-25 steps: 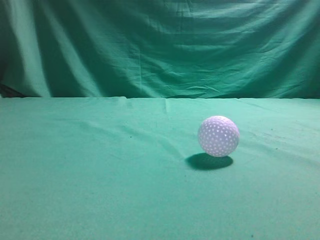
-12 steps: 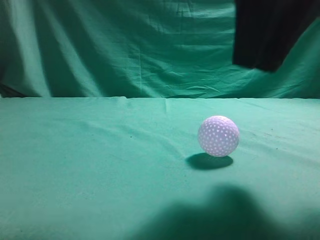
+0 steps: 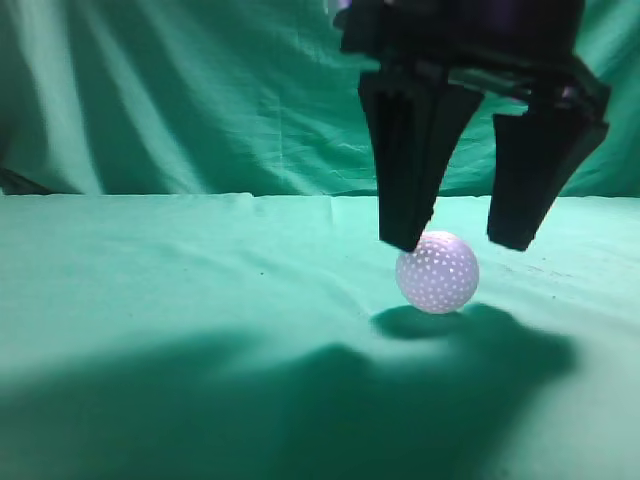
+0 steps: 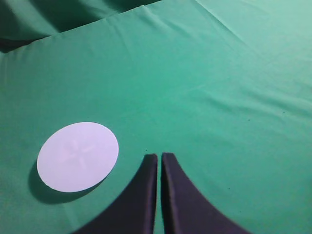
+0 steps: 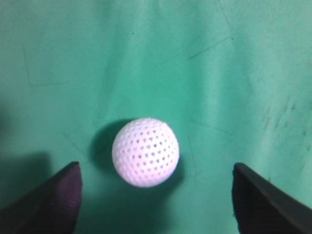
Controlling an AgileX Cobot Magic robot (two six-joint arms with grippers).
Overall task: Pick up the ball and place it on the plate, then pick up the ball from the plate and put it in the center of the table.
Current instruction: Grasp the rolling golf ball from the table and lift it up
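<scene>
The white dimpled ball [image 3: 437, 272] lies on the green table [image 3: 200, 300] right of the middle; it also shows in the right wrist view [image 5: 145, 151]. My right gripper [image 3: 462, 243] hangs open just above it, one finger at each side, not touching; in the right wrist view the gripper [image 5: 156, 170] has the ball between its finger tips. A round white plate [image 4: 77, 156] lies on the cloth in the left wrist view. My left gripper [image 4: 159, 157] is shut and empty, to the right of the plate.
A draped green curtain [image 3: 200, 90] hangs behind the table's far edge. The gripper's shadow [image 3: 300, 410] covers the front of the cloth. A few dark specks [image 5: 282, 117] mark the cloth right of the ball.
My right gripper has come down from the top right into view and now straddles the ball from above. Its shadow has spread over the front of the cloth. The ball has not moved.
</scene>
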